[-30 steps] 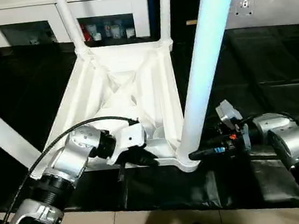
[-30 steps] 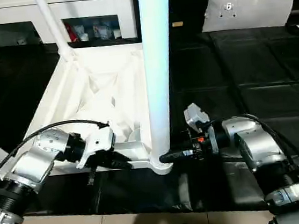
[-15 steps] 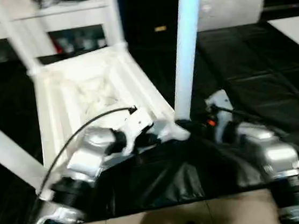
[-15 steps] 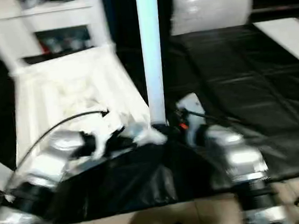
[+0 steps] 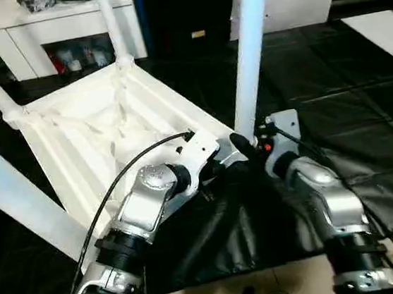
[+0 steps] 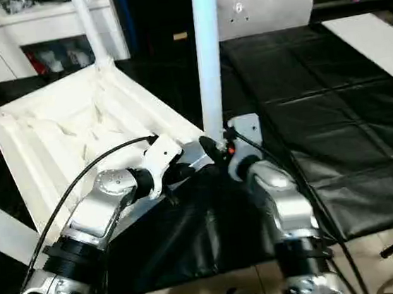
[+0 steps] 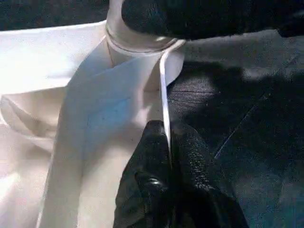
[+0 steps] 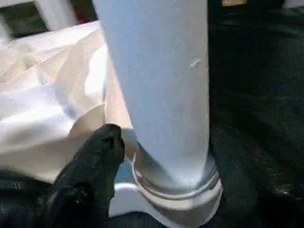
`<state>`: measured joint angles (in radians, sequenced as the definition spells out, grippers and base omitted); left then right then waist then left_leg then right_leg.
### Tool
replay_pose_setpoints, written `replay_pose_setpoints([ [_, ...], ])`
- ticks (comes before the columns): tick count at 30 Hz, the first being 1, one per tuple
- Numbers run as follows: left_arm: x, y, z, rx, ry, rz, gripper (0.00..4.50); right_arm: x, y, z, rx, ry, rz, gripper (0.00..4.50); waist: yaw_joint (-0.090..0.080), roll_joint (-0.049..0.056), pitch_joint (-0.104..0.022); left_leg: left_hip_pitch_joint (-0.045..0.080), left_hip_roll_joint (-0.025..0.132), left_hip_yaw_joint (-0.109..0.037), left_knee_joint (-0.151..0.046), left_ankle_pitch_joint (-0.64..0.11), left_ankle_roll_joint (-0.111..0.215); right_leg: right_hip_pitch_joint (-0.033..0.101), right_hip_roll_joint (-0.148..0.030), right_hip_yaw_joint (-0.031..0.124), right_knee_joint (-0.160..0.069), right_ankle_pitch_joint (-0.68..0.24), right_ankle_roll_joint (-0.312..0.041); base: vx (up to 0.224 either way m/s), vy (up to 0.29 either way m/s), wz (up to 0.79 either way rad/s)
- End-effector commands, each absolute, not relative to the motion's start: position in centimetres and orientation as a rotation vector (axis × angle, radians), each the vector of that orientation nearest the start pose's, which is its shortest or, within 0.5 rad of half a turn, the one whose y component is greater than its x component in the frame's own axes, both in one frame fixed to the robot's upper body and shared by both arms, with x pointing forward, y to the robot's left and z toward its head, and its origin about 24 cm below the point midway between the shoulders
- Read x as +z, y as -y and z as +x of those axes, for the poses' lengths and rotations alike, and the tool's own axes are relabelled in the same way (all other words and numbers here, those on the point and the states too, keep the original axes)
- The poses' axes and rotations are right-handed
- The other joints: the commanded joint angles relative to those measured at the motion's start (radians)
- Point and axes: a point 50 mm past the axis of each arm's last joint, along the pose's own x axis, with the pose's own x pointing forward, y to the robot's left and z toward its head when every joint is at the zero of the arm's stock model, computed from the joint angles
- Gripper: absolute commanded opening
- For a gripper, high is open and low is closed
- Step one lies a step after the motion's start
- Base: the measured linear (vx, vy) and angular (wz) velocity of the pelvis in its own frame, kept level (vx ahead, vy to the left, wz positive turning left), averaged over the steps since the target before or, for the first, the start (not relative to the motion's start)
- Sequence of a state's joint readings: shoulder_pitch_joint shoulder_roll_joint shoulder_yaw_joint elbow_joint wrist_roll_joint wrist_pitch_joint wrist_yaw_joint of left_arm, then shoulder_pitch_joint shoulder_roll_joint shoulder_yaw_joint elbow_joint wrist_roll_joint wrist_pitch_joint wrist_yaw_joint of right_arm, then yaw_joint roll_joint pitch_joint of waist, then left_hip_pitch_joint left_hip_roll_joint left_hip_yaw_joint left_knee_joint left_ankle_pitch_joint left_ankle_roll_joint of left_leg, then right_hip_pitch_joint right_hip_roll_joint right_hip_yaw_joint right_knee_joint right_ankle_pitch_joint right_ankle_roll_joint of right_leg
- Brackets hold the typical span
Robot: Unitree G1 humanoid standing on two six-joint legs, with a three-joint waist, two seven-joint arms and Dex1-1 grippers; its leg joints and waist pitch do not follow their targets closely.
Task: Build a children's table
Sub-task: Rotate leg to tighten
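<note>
The table top (image 5: pixel 103 136) lies upside down on the black mat (image 5: pixel 347 101). The left tool (image 7: pixel 168 152) pinches its rim. The right tool (image 5: pixel 247 146), apparently open, is at the leg (image 5: pixel 247 63) base. Hold the rim steady while turning the leg straight.

White table (image 5: pixel 81 132), black quilted mat (image 5: pixel 361 100), silver forearms (image 5: pixel 143 206).

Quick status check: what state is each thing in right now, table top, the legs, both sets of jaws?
Table top: upside down on the black mat, ribbed underside up.
Near leg: upright, seated in its corner socket.
Far legs: upright in their sockets.
Left gripper: jaws shut on the table top's thin rim.
Right gripper: at the near leg's base; grip cannot be judged.
</note>
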<state>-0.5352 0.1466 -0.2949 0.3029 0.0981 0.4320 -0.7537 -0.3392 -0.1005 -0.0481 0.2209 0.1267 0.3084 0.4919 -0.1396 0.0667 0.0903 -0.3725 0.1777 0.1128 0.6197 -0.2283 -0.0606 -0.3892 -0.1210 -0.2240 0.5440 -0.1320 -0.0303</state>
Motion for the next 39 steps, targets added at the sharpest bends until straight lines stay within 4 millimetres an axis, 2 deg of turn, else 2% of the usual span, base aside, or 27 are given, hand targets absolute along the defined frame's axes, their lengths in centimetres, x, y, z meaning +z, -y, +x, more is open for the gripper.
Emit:
replay_pose_setpoints([
  [1, 7.7, -5.9, 31.0, -1.107, -0.282, 0.367, 0.00, 4.4, 12.2, 30.2, 0.636, -0.234, 0.098, 3.47, 0.014, -0.009, -0.091, -0.031, 0.042, -0.014, -0.060, -0.077, 0.136, 0.079, -0.065, 0.074, -0.045, -0.244, -0.117, 0.000, 0.000, 0.00],
  [2, 7.6, -6.1, 30.9, -1.121, -0.279, 0.373, 0.00, 4.6, 12.5, 30.1, 0.645, -0.221, 0.093, 3.56, 0.017, -0.010, -0.091, -0.032, 0.042, -0.013, -0.059, -0.064, 0.145, 0.079, -0.064, 0.076, -0.043, -0.230, -0.121, 0.000, 0.000, 0.00],
  [3, 7.5, -6.8, 30.8, -1.134, -0.293, 0.381, 0.00, 5.0, 13.3, 30.1, 0.676, -0.198, 0.076, 3.68, 0.027, -0.009, -0.097, -0.031, 0.042, -0.013, -0.055, -0.033, 0.156, 0.080, -0.063, 0.077, -0.036, -0.193, -0.129, 0.000, 0.000, 0.00],
  [5, 7.2, -7.7, 30.6, -1.150, -0.308, 0.405, 0.00, 5.4, 14.4, 29.8, 0.743, -0.205, 0.065, 3.86, 0.039, -0.011, -0.092, -0.031, 0.044, -0.009, -0.054, -0.018, 0.178, 0.072, -0.058, 0.081, -0.032, -0.180, -0.139, 0.000, 0.000, 0.00],
  [6, 6.9, -8.6, 30.6, -1.165, -0.319, 0.432, 0.00, 6.1, 15.3, 29.4, 0.853, -0.205, 0.046, 3.92, 0.049, -0.010, -0.089, -0.027, 0.047, -0.007, -0.056, -0.039, 0.179, 0.071, -0.055, 0.082, -0.034, -0.207, -0.137, 0.000, 0.000, 0.00],
  [7, 6.9, -8.9, 30.4, -1.184, -0.322, 0.432, 0.00, 6.4, 15.6, 29.2, 0.904, -0.203, 0.026, 3.92, 0.062, -0.009, -0.089, -0.024, 0.050, -0.008, -0.057, -0.074, 0.174, 0.074, -0.056, 0.081, -0.038, -0.244, -0.130, 0.000, 0.000, 0.00],
  [9, 6.8, -9.2, 30.2, -1.217, -0.323, 0.431, 0.00, 6.7, 16.1, 29.0, 0.972, -0.200, -0.008, 3.92, 0.078, -0.012, -0.083, -0.016, 0.053, -0.003, -0.062, -0.121, 0.148, 0.063, -0.055, 0.088, -0.046, -0.314, -0.124, 0.000, 0.000, 0.00],
  [11, 6.8, -9.5, 30.1, -1.240, -0.325, 0.433, 0.00, 6.9, 16.3, 28.8, 1.024, -0.199, -0.035, 3.92, 0.087, -0.015, -0.084, -0.017, 0.051, -0.002, -0.062, -0.133, 0.133, 0.065, -0.056, 0.092, -0.047, -0.340, -0.122, 0.000, 0.000, 0.00],
  [12, 6.5, -10.1, 29.9, -1.277, -0.340, 0.447, 0.00, 7.2, 16.7, 28.4, 1.137, -0.226, -0.056, 3.92, 0.089, -0.021, -0.083, -0.016, 0.052, -0.001, -0.063, -0.131, 0.131, 0.063, -0.055, 0.092, -0.047, -0.342, -0.122, 0.000, 0.000, 0.00],
  [14, 6.5, -10.4, 29.8, -1.312, -0.338, 0.455, 0.00, 7.2, 16.8, 28.3, 1.193, -0.246, -0.067, 3.92, 0.102, -0.021, -0.083, -0.014, 0.052, 0.000, -0.063, -0.133, 0.139, 0.061, -0.053, 0.096, -0.046, -0.339, -0.126, 0.000, 0.000, 0.00],
  [15, 6.5, -10.7, 29.5, -1.382, -0.331, 0.456, 0.00, 7.2, 16.9, 28.2, 1.257, -0.273, -0.086, 3.92, 0.107, -0.023, -0.083, -0.014, 0.051, 0.000, -0.063, -0.130, 0.143, 0.061, -0.055, 0.096, -0.046, -0.341, -0.130, 0.000, 0.000, 0.00],
  [16, 6.6, -10.9, 29.3, -1.412, -0.330, 0.458, 0.00, 7.3, 17.0, 28.2, 1.278, -0.280, -0.094, 3.92, 0.108, -0.028, -0.083, -0.016, 0.051, 0.002, -0.063, -0.120, 0.144, 0.061, -0.054, 0.098, -0.044, -0.333, -0.130, 0.000, 0.000, 0.00],
  [17, 6.7, -11.0, 29.2, -1.445, -0.329, 0.465, 0.00, 7.3, 17.0, 28.3, 1.296, -0.284, -0.107, 3.92, 0.110, -0.027, -0.084, -0.014, 0.052, 0.002, -0.063, -0.114, 0.144, 0.060, -0.054, 0.099, -0.042, -0.328, -0.134, 0.000, 0.000, 0.00],
  [18, 6.7, -11.2, 29.0, -1.470, -0.335, 0.473, 0.00, 7.4, 17.0, 28.4, 1.310, -0.283, -0.114, 3.92, 0.119, -0.027, -0.085, -0.010, 0.054, 0.004, -0.063, -0.104, 0.141, 0.057, -0.054, 0.100, -0.044, -0.332, -0.134, 0.000, 0.000, 0.00],
  [19, 6.7, -11.5, 28.8, -1.510, -0.353, 0.491, 0.00, 7.5, 16.9, 28.6, 1.342, -0.291, -0.108, 3.92, 0.121, -0.033, -0.086, -0.009, 0.056, 0.005, -0.063, -0.096, 0.140, 0.057, -0.054, 0.101, -0.042, -0.326, -0.137, 0.000, 0.000, 0.00],
  [23, 6.8, -11.9, 28.6, -1.572, -0.376, 0.526, 0.00, 7.6, 16.8, 28.7, 1.424, -0.333, -0.086, 3.75, 0.141, -0.030, -0.088, -0.004, 0.061, 0.008, -0.063, -0.067, 0.144, 0.055, -0.051, 0.104, -0.032, -0.289, -0.157, 0.000, 0.000, 0.00],
  [24, 6.9, -11.9, 28.6, -1.591, -0.376, 0.542, 0.00, 7.6, 16.8, 28.6, 1.468, -0.356, -0.079, 3.65, 0.152, -0.029, -0.089, -0.001, 0.063, 0.009, -0.064, -0.051, 0.142, 0.053, -0.051, 0.106, -0.029, -0.274, -0.163, 0.000, 0.000, 0.00],
  [28, 6.9, -11.9, 28.6, -1.618, -0.373, 0.556, 0.00, 7.6, 16.6, 28.6, 1.522, -0.379, -0.064, 3.30, 0.169, -0.031, -0.093, 0.002, 0.064, 0.014, -0.065, -0.060, 0.129, 0.054, -0.052, 0.109, -0.029, -0.276, -0.165, 0.000, 0.000, 0.00],
  [30, 6.9, -11.8, 28.6, -1.628, -0.368, 0.557, 0.00, 7.6, 16.5, 28.6, 1.544, -0.387, -0.064, 3.26, 0.172, -0.033, -0.091, 0.002, 0.062, 0.016, -0.066, -0.072, 0.118, 0.054, -0.052, 0.111, -0.030, -0.290, -0.165, 0.000, 0.000, 0.00],
  [31, 6.9, -11.8, 28.6, -1.632, -0.368, 0.557, 0.00, 7.6, 16.5, 28.6, 1.551, -0.389, -0.064, 3.07, 0.172, -0.034, -0.090, 0.001, 0.061, 0.017, -0.067, -0.084, 0.114, 0.055, -0.051, 0.111, -0.033, -0.308, -0.161, 0.000, 0.000, 0.00],
  [32, 6.9, -11.7, 28.6, -1.638, -0.367, 0.560, 0.00, 7.5, 16.5, 28.6, 1.569, -0.406, -0.067, 2.95, 0.172, -0.039, -0.088, 0.001, 0.056, 0.020, -0.069, -0.113, 0.099, 0.057, -0.052, 0.115, -0.039, -0.369, -0.144, 0.000, 0.000, 0.00],
  [34, 7.0, -11.7, 28.7, -1.640, -0.367, 0.561, 0.00, 7.4, 16.6, 28.7, 1.573, -0.410, -0.071, 2.86, 0.173, -0.039, -0.088, 0.006, 0.056, 0.023, -0.070, -0.118, 0.094, 0.053, -0.051, 0.118, -0.043, -0.397, -0.135, 0.000, 0.000, 0.00],
  [35, 7.0, -11.8, 28.7, -1.641, -0.367, 0.561, 0.00, 7.4, 16.6, 28.7, 1.574, -0.411, -0.071, 2.74, 0.173, -0.039, -0.088, 0.005, 0.056, 0.024, -0.069, -0.116, 0.094, 0.053, -0.051, 0.119, -0.044, -0.399, -0.134, 0.000, 0.000, 0.00],
  [36, 7.0, -11.8, 28.7, -1.644, -0.368, 0.566, 0.00, 7.4, 16.5, 28.6, 1.586, -0.416, -0.071, 2.52, 0.175, -0.033, -0.088, 0.007, 0.058, 0.024, -0.069, -0.119, 0.095, 0.051, -0.049, 0.119, -0.045, -0.391, -0.137, 0.000, 0.000, 0.00],
  [39, 6.9, -11.9, 28.7, -1.647, -0.368, 0.571, 0.00, 7.4, 16.5, 28.6, 1.598, -0.415, -0.066, 2.41, 0.177, -0.034, -0.090, 0.008, 0.058, 0.025, -0.069, -0.114, 0.099, 0.051, -0.048, 0.120, -0.042, -0.374, -0.146, 0.000, 0.000, 0.00],
])
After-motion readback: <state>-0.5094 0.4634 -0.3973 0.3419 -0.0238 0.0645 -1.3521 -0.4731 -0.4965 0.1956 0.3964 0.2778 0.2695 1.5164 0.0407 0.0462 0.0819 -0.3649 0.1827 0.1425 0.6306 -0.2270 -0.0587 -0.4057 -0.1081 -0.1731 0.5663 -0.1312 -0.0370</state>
